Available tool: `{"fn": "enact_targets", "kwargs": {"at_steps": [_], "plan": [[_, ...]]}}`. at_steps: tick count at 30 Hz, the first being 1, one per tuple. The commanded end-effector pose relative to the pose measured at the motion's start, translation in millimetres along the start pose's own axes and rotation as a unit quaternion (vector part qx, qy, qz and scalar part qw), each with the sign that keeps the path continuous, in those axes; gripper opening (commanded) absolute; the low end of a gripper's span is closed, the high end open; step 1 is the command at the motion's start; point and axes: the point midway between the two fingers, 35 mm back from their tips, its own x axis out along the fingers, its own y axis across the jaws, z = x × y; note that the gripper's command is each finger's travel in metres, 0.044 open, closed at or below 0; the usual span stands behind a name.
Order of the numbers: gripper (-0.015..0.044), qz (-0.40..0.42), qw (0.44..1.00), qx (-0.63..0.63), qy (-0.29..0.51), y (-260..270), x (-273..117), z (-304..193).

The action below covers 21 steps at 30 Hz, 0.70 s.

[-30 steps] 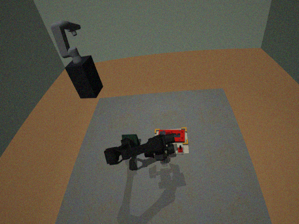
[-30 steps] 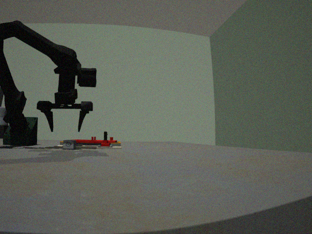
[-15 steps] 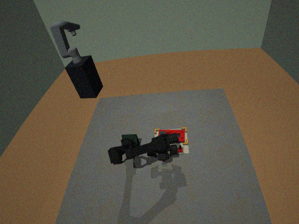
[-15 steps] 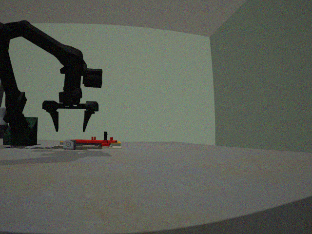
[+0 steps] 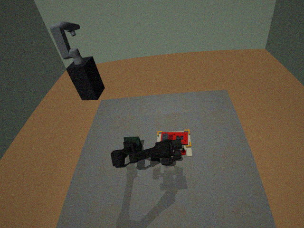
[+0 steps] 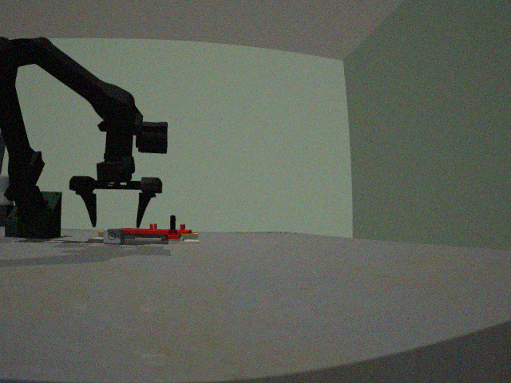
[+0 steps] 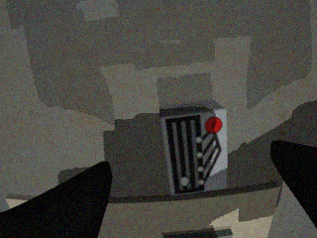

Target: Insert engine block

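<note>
The jaws stand wide apart with nothing between the pads; the gripper [image 5: 166, 159] [image 6: 116, 227] [image 7: 192, 161] is above the work. In the wrist view, the engine block [image 6: 113, 236] [image 7: 190, 151] lies outside the car body, between the fingertips as seen from above, its red cap [image 7: 213, 125] toward 1 o'clock. The arm hides the block in the top view.

1. Keep the present wrist angle: the long sides appear nearly square to the closing line. Centre the block before lowering.
2. Descend vertically. The base board [image 5: 188, 151] [image 6: 192, 240] [image 7: 149, 213] lies just beside the block at 6 o'clock in the wrist view; allow fingertip clearance from its edge.
3. Close evenly on the long sides, low enough for a firm hold. Contact by one finger first could skew the block.
4. Lift straight up before travelling. In the top view, the red car body [image 5: 183, 134] [image 6: 136, 231] lies toward 1 o'clock from the gripper. Route clear of the upright lever [image 5: 183, 150] [image 6: 172, 223].
5. Confirm slot and rib orientation before insertion; neither can be identified with certainty here.
</note>
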Motion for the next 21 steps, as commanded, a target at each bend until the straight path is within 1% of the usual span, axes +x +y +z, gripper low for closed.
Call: {"fn": "enact_targets", "kwargs": {"at_steps": [1, 7, 18, 21], "plan": [[0.0440, -0.003, 1.000, -0.005, -0.003, -2.4, 8.2, -0.3], [0.0440, -0.003, 1.000, -0.005, -0.004, -2.8, 15.3, -0.1], [0.0151, -0.003, 1.000, -0.005, -0.004, -2.8, 15.3, -0.1], [0.0131, -0.003, 1.000, -0.005, -0.004, -2.8, 15.3, -0.1]]}}
